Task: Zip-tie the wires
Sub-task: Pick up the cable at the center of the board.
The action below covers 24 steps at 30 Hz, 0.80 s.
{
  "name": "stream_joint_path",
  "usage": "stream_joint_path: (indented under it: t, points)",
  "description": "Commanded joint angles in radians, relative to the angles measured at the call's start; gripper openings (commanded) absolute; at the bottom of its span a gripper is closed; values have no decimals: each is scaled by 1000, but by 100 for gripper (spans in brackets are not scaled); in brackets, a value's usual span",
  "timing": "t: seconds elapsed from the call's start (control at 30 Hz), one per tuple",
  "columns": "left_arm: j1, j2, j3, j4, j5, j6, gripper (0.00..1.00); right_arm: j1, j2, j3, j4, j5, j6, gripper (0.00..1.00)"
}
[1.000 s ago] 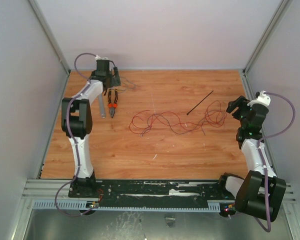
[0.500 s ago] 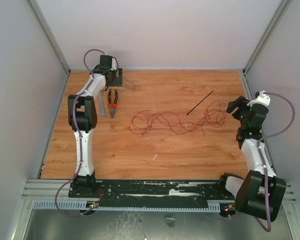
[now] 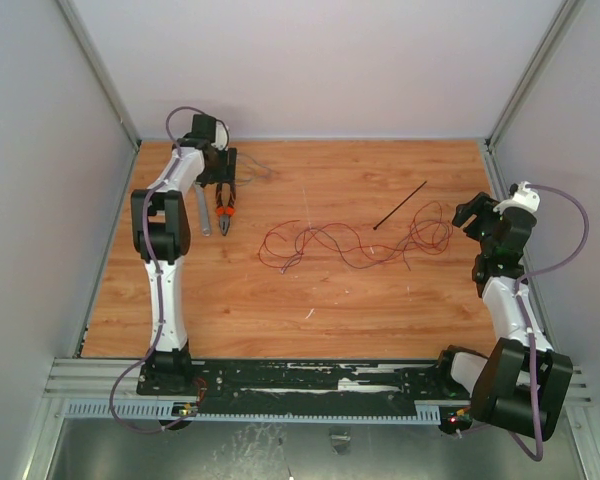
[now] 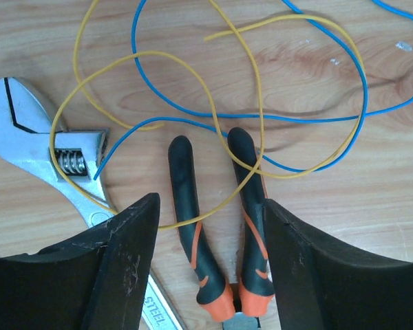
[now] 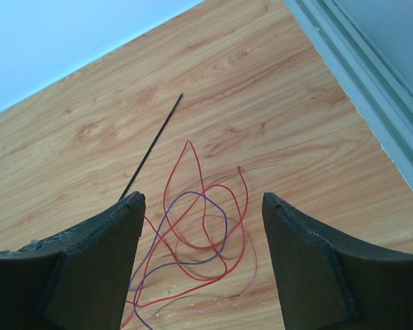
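Hovering over the far-left corner of the table (image 3: 330, 310) in the overhead view, the left gripper (image 3: 223, 178) hung above the orange-handled pliers (image 3: 226, 212), a steel wrench (image 3: 202, 215) lying just beside them. The wires (image 3: 350, 242) sprawled loose across the middle of the wood, well apart from that arm. The zip tie (image 3: 400, 205) lay flat and straight by their right end, near the right gripper (image 3: 477, 213). Down to the left wrist camera: the fingers were spread wide and holding nothing. The two pliers handles showed in the gap between them, and a yellow strand (image 4: 296, 16) and a blue strand (image 4: 275, 120) looped over the boards and across the handles. Over to the right wrist camera: these fingers were parted too, also empty, looking down on the red and purple loops with the black strip just beyond them. By my reading the job had barely opened, with nothing gathered and nothing strapped. The next move probably called for one hand to bunch the strands and the other to lift the tie cleanly. That would be awkward, since so thin a strip lay flush on the wood.
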Motion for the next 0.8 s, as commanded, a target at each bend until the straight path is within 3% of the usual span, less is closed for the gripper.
stream_joint_path:
  t: [0.0,0.53,0.77]
  points:
    - [4,-6,30,-32,45,21,63,-10,-2,15,19,-15,-12,70]
    - [6,4,38,-69,96,49,32,-12,-8,9,14,-15,-9,71]
    - [7,0,45,-72,110,48,6,-12,-9,7,14,-14,-8,71]
